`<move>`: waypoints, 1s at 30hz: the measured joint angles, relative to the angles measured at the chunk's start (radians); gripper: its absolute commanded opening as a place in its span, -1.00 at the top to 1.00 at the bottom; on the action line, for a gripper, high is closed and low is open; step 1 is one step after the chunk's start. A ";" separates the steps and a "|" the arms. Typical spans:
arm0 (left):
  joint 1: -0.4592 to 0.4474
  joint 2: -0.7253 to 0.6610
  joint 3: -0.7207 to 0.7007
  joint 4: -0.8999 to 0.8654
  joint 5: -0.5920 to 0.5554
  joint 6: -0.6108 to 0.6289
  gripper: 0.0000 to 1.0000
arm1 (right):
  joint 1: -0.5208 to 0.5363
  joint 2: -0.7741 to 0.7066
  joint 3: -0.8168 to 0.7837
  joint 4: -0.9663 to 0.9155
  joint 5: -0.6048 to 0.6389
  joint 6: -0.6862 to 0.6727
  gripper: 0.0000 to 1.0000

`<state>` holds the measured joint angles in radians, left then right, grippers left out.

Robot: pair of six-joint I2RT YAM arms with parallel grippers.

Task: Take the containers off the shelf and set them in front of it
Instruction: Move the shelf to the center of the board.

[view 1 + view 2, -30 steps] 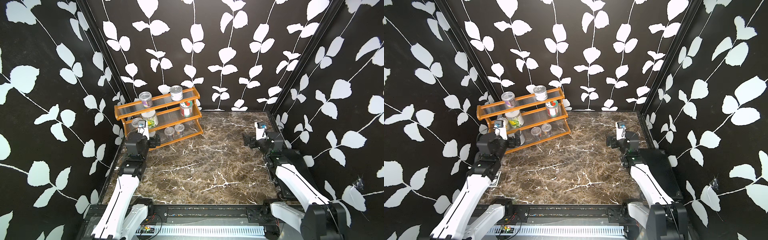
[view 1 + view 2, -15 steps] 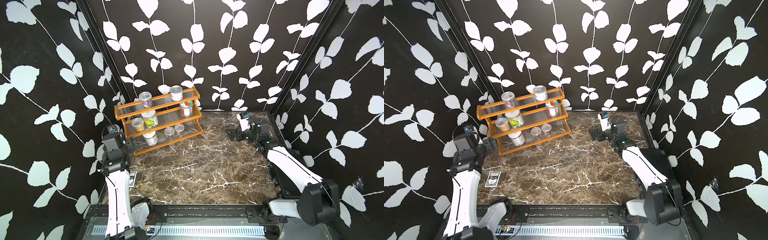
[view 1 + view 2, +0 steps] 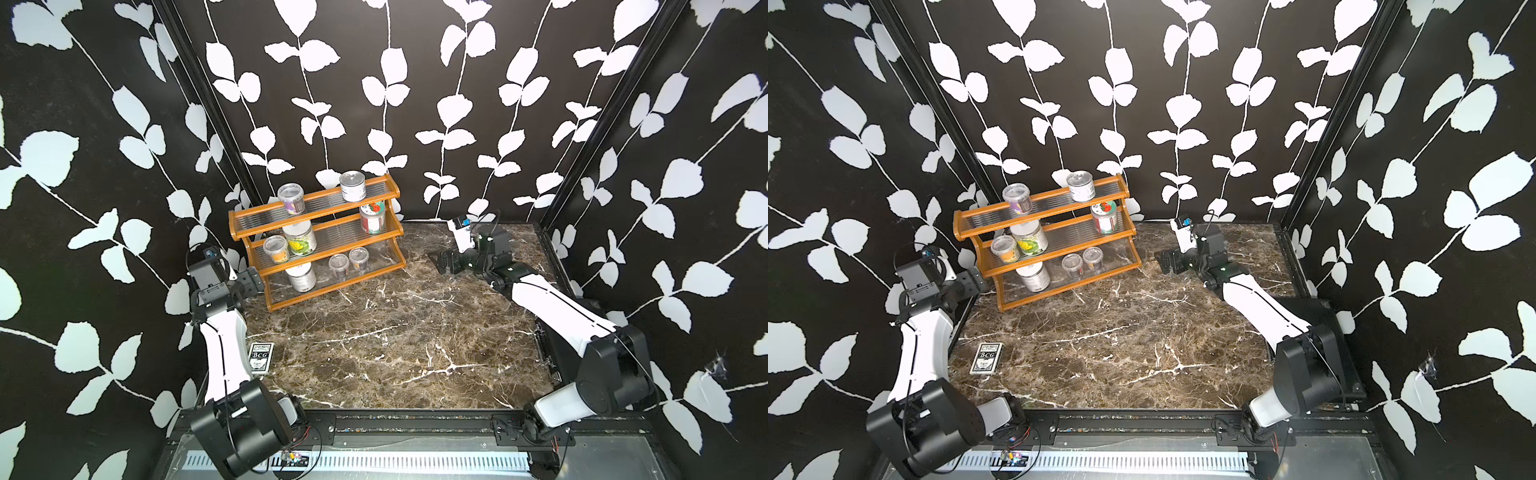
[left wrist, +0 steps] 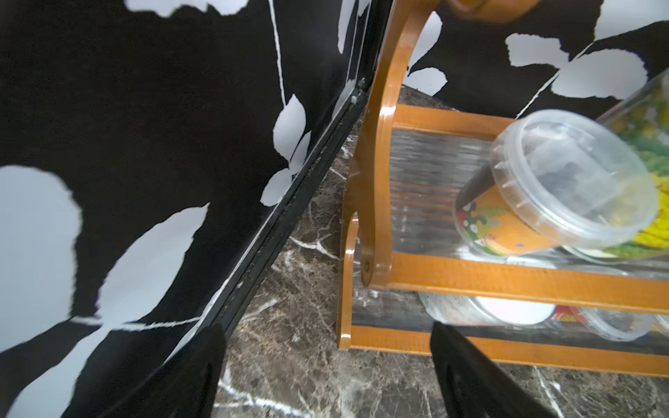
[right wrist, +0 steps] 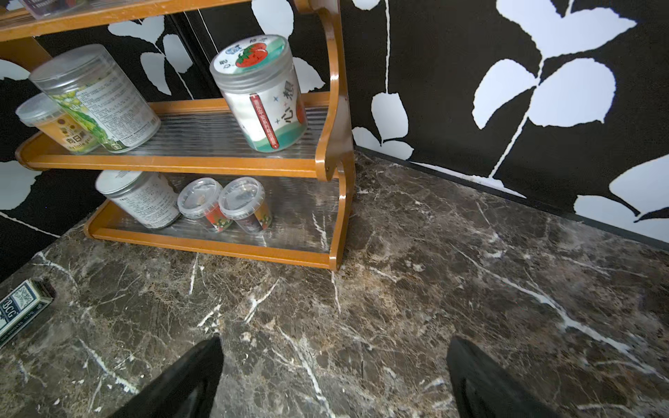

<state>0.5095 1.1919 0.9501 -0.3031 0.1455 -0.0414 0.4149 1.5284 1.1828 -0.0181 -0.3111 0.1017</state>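
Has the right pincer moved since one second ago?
Yes. The right pincer has moved closer to the right end of the shelf.

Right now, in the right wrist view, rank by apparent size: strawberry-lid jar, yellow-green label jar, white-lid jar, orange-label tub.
1. yellow-green label jar and strawberry-lid jar: too alike to rank, and the strawberry-lid one is nearer the camera.
2. white-lid jar.
3. orange-label tub, partly hidden.

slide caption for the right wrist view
Open right gripper over the marble table, facing the shelf with a strawberry-lid jar on its middle tier.
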 measured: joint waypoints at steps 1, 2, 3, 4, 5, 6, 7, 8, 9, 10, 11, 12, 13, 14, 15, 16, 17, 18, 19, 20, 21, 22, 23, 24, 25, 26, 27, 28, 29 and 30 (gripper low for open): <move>0.000 0.012 0.000 0.011 0.012 0.002 -0.73 | 0.008 0.014 0.009 0.003 0.001 0.003 -0.99; 0.000 0.022 0.000 0.022 0.023 0.004 -0.70 | 0.012 0.024 0.014 0.006 0.001 0.004 -0.99; 0.000 0.035 0.000 0.035 0.037 0.008 -0.67 | 0.016 0.038 0.023 0.010 0.001 0.007 -0.99; 0.000 0.049 0.000 0.048 0.050 0.013 -0.64 | 0.020 0.050 0.028 0.013 0.001 0.009 -0.99; 0.000 0.060 0.000 0.058 0.058 0.018 -0.62 | 0.022 0.060 0.033 0.014 0.002 0.011 -0.99; 0.000 0.074 0.002 0.063 0.063 0.026 -0.60 | 0.025 0.077 0.042 0.018 0.002 0.013 -0.99; 0.000 0.092 0.008 0.065 0.069 0.036 -0.58 | 0.026 0.094 0.052 0.020 0.003 0.015 -0.99; 0.000 0.104 0.014 0.068 0.074 0.040 -0.57 | 0.028 0.107 0.060 0.021 0.004 0.018 -0.99; 0.000 0.117 0.020 0.075 0.078 0.043 -0.56 | 0.029 0.123 0.068 0.028 0.005 0.021 -0.99; 0.000 0.130 0.025 0.085 0.084 0.045 -0.54 | 0.030 0.140 0.076 0.030 0.007 0.024 -0.99; 0.000 0.139 0.031 0.093 0.089 0.045 -0.53 | 0.031 0.154 0.087 0.032 0.008 0.028 -0.99; 0.000 0.148 0.037 0.103 0.097 0.046 -0.53 | 0.031 0.173 0.101 0.038 0.008 0.033 -0.99; 0.000 0.154 0.045 0.108 0.103 0.047 -0.52 | 0.031 0.185 0.111 0.044 0.008 0.037 -0.99; 0.000 0.161 0.050 0.113 0.105 0.048 -0.50 | 0.031 0.202 0.126 0.049 0.009 0.044 -0.99; 0.000 0.164 0.058 0.116 0.106 0.052 -0.46 | 0.032 0.215 0.140 0.052 0.009 0.047 -0.99; 0.000 0.167 0.065 0.116 0.106 0.056 -0.42 | 0.032 0.229 0.155 0.059 0.009 0.049 -0.99; 0.000 0.169 0.071 0.116 0.106 0.060 -0.40 | 0.035 0.242 0.170 0.062 0.011 0.050 -0.99; 0.000 0.172 0.077 0.116 0.106 0.065 -0.39 | 0.037 0.253 0.181 0.065 0.012 0.051 -0.99; 0.000 0.173 0.083 0.119 0.106 0.069 -0.38 | 0.041 0.264 0.196 0.066 0.012 0.052 -0.99; 0.000 0.174 0.084 0.122 0.106 0.073 -0.37 | 0.043 0.274 0.209 0.066 0.012 0.052 -0.99; -0.001 0.175 0.084 0.122 0.106 0.078 -0.35 | 0.047 0.285 0.223 0.066 0.012 0.052 -0.99; -0.002 0.175 0.084 0.122 0.105 0.085 -0.33 | 0.049 0.294 0.236 0.066 0.012 0.052 -0.99; -0.003 0.177 0.084 0.122 0.104 0.092 -0.31 | 0.051 0.303 0.247 0.066 0.013 0.052 -0.99; -0.003 0.178 0.084 0.121 0.103 0.101 -0.30 | 0.052 0.313 0.259 0.066 0.013 0.053 -0.99; -0.003 0.179 0.084 0.121 0.101 0.112 -0.27 | 0.053 0.325 0.273 0.066 0.014 0.053 -0.99; -0.003 0.180 0.084 0.121 0.101 0.118 -0.26 | 0.054 0.332 0.280 0.067 0.016 0.053 -0.99; -0.003 0.182 0.084 0.121 0.101 0.123 -0.24 | 0.055 0.343 0.295 0.063 0.016 0.055 -0.99; -0.003 0.185 0.083 0.121 0.101 0.129 -0.21 | 0.056 0.357 0.311 0.062 0.017 0.056 -0.99; -0.003 0.188 0.083 0.121 0.102 0.132 -0.18 | 0.057 0.372 0.326 0.063 0.018 0.056 -0.99; -0.003 0.191 0.082 0.121 0.103 0.137 -0.16 | 0.059 0.388 0.345 0.063 0.020 0.057 -0.99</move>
<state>0.5064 1.3827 1.0325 -0.1818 0.2481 0.0952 0.4740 1.9163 1.5276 0.0444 -0.2913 0.1585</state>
